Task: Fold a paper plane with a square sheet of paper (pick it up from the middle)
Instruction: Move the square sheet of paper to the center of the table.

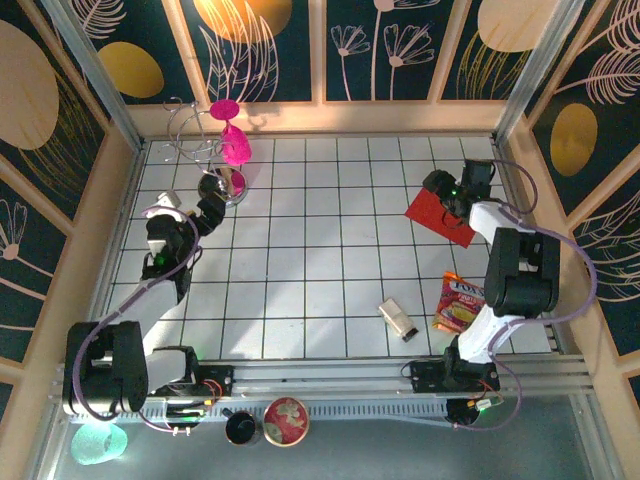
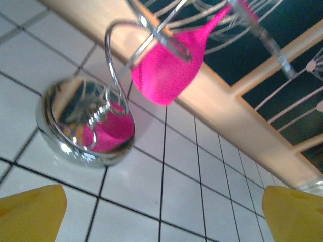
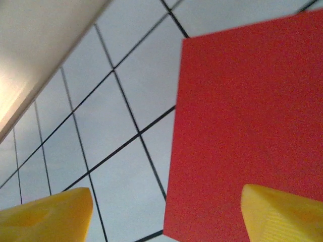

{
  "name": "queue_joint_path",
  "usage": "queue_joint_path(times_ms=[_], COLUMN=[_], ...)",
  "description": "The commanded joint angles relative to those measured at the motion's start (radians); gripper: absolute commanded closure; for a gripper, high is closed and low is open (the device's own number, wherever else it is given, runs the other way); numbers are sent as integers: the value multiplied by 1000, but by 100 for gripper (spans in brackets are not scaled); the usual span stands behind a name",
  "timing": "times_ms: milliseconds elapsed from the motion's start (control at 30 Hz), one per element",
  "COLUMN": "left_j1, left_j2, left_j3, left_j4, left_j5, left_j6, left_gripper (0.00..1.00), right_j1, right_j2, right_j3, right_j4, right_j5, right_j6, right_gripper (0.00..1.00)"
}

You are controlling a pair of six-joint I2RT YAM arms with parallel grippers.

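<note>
Right gripper (image 3: 166, 219) wide open, empty, over left edge of square sheet of paper (image 3: 242, 111).

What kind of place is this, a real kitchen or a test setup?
Probably a test booth, not a real room: a white tiled tabletop boxed in by printed leaf-pattern wall panels on metal posts, with the left arm and right arm bolted to a rail.
</note>
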Motion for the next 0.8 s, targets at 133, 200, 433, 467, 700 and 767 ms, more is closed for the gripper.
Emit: queue_joint_path(times_ms=[133,200,433,467,700,767], left_j1=[-5,-22,-153,-166,-229,-242], left_j2=[101,117,177,194,269,281], left_j3=[72,85,161,164,204,216], left_j4=[-48,-68,-189,-177,-150,-156], left_j5=[138,134,64,75,103,100], left_j6=[-128,-139,-121,-134,-157,-153], left_gripper=[7,7,1,1,1,1], right_j1=[-24,-28,-31,-34,-36,-37], right_j2=[143,198,286,296,340,348], right_j3=[145,207,309,318,355,360], right_j4=[-115,-168,-259,-270,-312,-323], right_j5=[-25,-10,50,56,58,60], right_j6=[47,46,32,31,9,4], right_gripper=[34,38,38,38,38,39])
